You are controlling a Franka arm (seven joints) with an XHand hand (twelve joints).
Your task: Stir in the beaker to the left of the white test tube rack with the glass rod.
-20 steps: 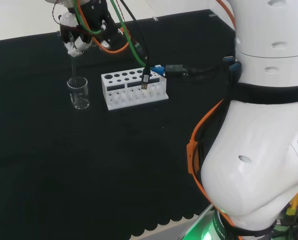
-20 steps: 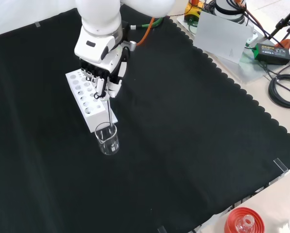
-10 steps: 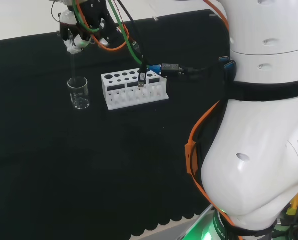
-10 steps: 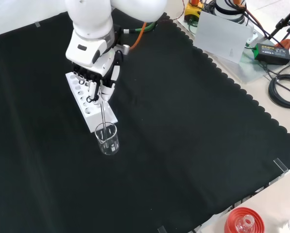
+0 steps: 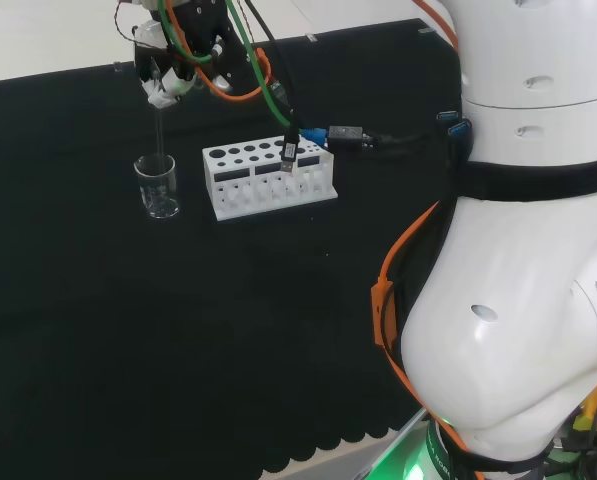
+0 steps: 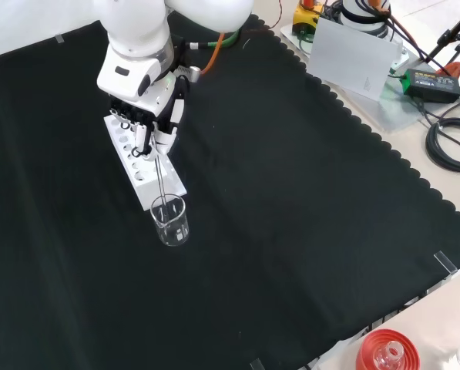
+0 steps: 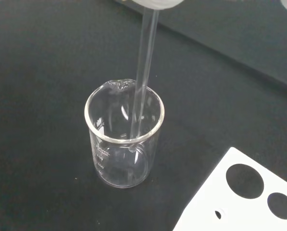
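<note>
Black and white fingers (image 6: pixel 145 139) of the hand (image 5: pixel 173 75) pinched the top of the glass rod (image 7: pixel 143 77). Its lower end dipped into the clear beaker (image 7: pixel 124 139), which stood on the black desk (image 6: pixel 291 193) just beside the white rack (image 5: pixel 268 180).

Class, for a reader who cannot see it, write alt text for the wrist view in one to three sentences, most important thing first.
A clear glass rod reaches down into an upright clear glass beaker on the black cloth, its lower end inside the beaker near the wall. The beaker looks empty, with a pouring lip on its rim. A corner of the white test tube rack, with round holes, lies beside the beaker.
</note>
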